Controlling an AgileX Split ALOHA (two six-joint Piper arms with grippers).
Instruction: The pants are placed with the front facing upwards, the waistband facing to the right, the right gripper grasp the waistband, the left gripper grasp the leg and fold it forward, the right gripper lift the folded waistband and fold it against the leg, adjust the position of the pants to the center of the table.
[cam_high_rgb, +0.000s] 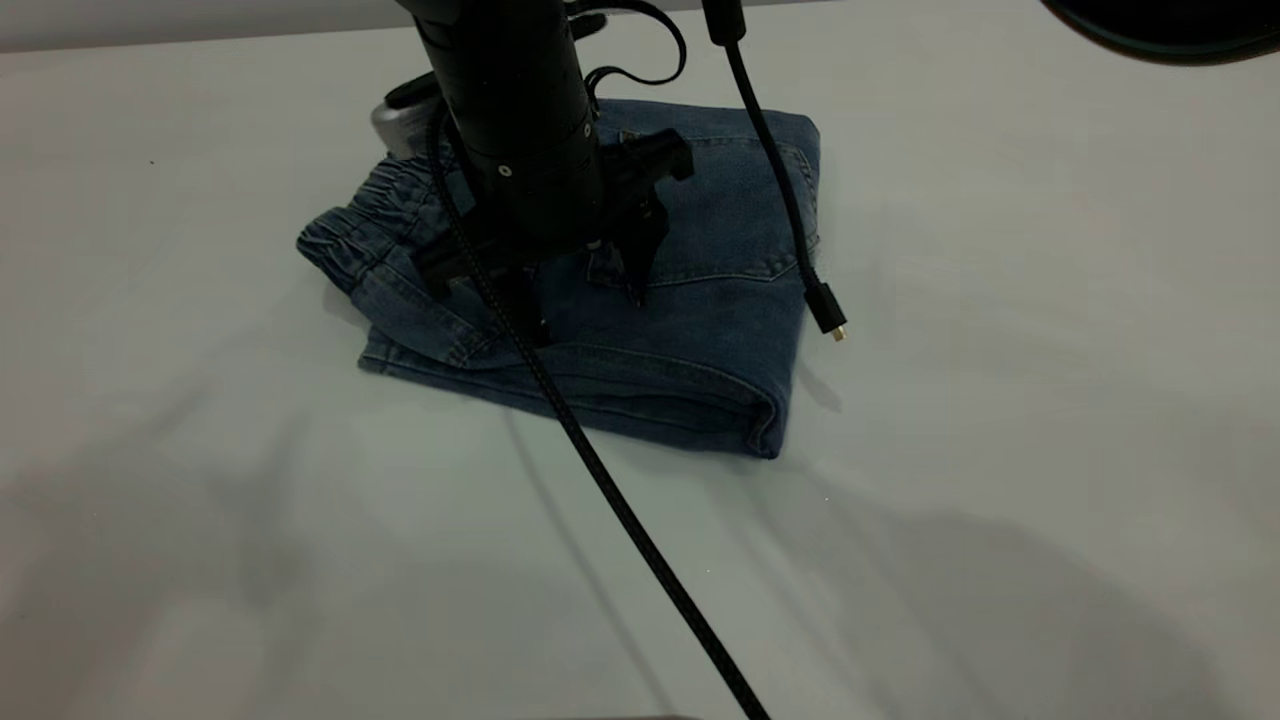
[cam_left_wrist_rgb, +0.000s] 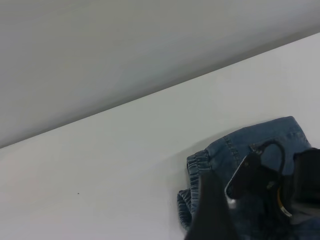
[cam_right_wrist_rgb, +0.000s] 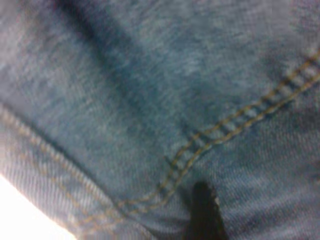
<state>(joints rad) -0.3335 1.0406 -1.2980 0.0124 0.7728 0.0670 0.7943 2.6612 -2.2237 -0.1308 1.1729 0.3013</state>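
The blue denim pants (cam_high_rgb: 700, 330) lie folded into a compact bundle on the white table (cam_high_rgb: 1050, 480). The gathered waistband (cam_high_rgb: 350, 235) sticks out at the bundle's left side. My right gripper (cam_high_rgb: 585, 300) comes down from above onto the middle of the bundle. It has closed on the cloth, with both fingertips pinching the top denim layer. The right wrist view is filled with denim and tan stitching (cam_right_wrist_rgb: 225, 132), with one black finger (cam_right_wrist_rgb: 202, 212) against the cloth. In the left wrist view the pants (cam_left_wrist_rgb: 260, 137) and waistband (cam_left_wrist_rgb: 197, 165) lie farther off, behind a dark blurred part of my left gripper (cam_left_wrist_rgb: 210, 215).
A thick braided black cable (cam_high_rgb: 620, 500) runs from the right arm down to the front edge. A thinner loose cable ends in a plug (cam_high_rgb: 830, 325) hanging over the pants' right edge. A black shape (cam_high_rgb: 1170, 25) shows in the upper right corner.
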